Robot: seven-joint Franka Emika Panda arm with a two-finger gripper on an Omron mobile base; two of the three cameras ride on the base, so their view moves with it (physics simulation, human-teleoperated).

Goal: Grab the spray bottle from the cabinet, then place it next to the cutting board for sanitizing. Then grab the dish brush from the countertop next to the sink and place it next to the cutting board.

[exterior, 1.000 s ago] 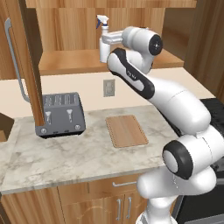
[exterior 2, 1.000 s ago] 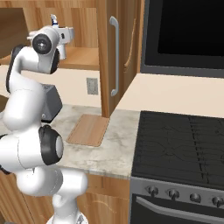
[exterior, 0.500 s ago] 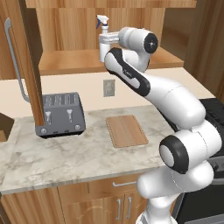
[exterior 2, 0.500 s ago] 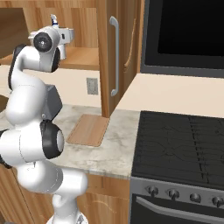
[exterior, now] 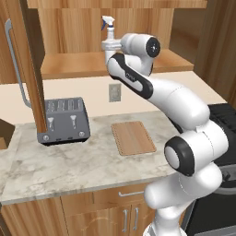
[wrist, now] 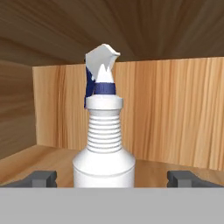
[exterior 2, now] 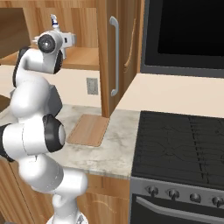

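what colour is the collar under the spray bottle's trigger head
Dark blue, between the white trigger head and the white ribbed neck of the spray bottle; clearest in the hand view.

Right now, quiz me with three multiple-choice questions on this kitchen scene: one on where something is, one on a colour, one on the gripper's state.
1. Where does the spray bottle stand?
A. on the cabinet shelf
B. on the cutting board
C. in a drawer

2. What colour is the bottle's body?
A. red
B. white
C. green

3. How is the gripper set?
A. shut on the bottle
B. shut on nothing
C. open, a finger on each side of the bottle

Answers: 1 A, wooden shelf and back wall surround it; the cutting board lies bare on the countertop. 2 B, plain white. 3 C, the hand view shows gaps between fingertips and bottle.
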